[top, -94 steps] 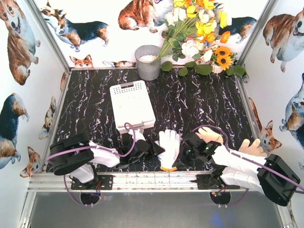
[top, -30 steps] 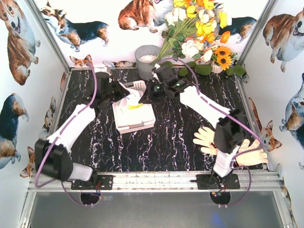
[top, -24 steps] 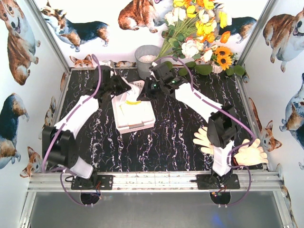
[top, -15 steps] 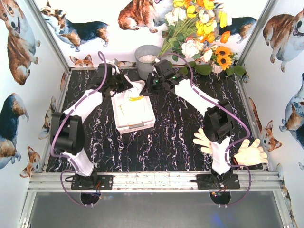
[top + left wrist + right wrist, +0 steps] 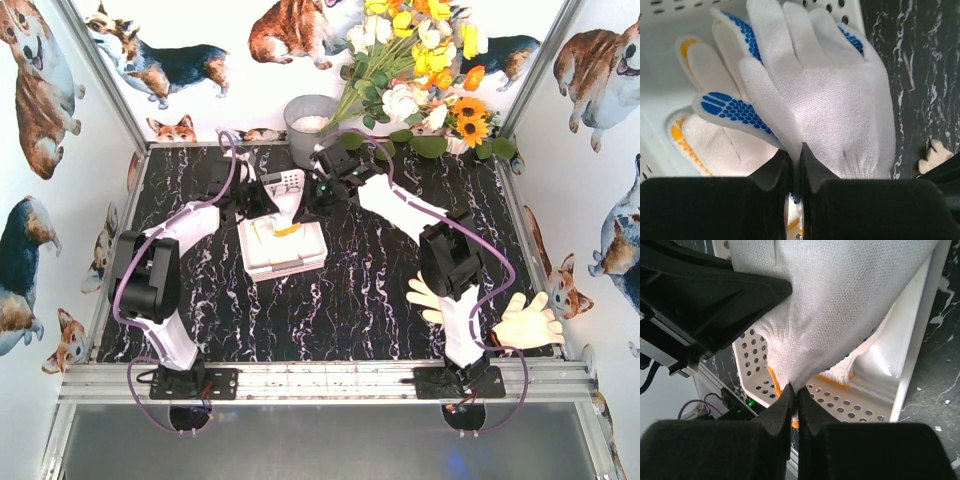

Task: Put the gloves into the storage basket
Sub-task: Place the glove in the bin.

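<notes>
Since the storage basket [image 5: 290, 264] sits right below with gloves [image 5: 705, 145] already inside, we'd lower the white glove [image 5: 840, 115] flat into it before letting go, clear of the rim. Left gripper [image 5: 795, 156] and right gripper [image 5: 794, 396] are each pinched tight on its fabric.

You have a black, white-veined worktop [image 5: 380, 260]. On it, the white basket [image 5: 285, 266] sits left of centre, with a grey bucket [image 5: 311, 135] just behind it at the rear edge. Flowers [image 5: 420, 75] fill the back right corner. One beige glove [image 5: 422, 297] lies front right, a second beige glove [image 5: 528, 322] nearer the right edge.
</notes>
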Motion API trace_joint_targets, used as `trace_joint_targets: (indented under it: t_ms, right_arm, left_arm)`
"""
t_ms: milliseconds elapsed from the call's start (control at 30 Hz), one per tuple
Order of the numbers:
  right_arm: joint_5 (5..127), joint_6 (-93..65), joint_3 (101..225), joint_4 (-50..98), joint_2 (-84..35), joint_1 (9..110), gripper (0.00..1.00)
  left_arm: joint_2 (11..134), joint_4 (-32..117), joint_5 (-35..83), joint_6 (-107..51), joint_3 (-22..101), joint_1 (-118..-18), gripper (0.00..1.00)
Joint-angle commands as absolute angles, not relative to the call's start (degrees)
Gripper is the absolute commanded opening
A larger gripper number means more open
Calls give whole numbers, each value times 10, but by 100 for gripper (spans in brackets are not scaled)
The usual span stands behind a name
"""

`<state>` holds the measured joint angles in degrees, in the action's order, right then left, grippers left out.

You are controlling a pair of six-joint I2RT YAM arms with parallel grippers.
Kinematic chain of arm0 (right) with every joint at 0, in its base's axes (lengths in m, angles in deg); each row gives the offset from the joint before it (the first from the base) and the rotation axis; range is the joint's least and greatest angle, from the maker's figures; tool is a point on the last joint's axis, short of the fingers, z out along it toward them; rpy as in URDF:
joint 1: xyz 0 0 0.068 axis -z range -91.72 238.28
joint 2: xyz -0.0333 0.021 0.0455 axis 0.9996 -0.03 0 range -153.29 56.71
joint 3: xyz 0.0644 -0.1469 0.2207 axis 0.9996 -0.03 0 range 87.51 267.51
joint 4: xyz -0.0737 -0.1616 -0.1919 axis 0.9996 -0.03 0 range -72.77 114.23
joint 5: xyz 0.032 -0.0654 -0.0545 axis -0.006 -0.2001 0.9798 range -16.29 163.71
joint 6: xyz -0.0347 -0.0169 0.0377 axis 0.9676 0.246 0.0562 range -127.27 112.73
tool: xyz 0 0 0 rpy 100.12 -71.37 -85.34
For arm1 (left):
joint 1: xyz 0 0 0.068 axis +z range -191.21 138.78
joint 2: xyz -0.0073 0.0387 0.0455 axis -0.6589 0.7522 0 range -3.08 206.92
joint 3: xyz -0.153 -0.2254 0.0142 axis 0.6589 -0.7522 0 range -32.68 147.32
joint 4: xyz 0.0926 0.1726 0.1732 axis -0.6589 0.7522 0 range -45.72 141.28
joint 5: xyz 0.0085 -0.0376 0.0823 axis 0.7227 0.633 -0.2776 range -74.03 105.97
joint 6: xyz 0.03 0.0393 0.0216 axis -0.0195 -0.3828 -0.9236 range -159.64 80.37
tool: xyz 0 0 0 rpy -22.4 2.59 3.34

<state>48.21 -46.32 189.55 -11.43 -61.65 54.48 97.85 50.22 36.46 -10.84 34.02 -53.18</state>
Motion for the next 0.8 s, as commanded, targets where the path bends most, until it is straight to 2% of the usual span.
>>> trace_joint_targets:
  t_ms: [0,500,567,633,667,767]
  right_arm:
    - [457,-445,1884,-121,-612,527,0]
    - [488,-414,1879,-173,-636,501,0]
    - [494,-408,1881,-183,-639,498,0]
    - [499,-403,1881,-188,-642,495,0]
    - [499,-403,1881,-190,-643,494,0]
    - [497,-402,1881,-192,-649,493,0]
  left_arm:
    - [952,517,347,-125,322,-526,0]
    - [927,551,293,-155,262,-527,0]
    - [926,551,292,-158,259,-527,6]
    - [928,555,297,-161,262,-527,24]
    - [930,559,301,-165,268,-527,29]
    - [926,574,306,-177,290,-527,38]
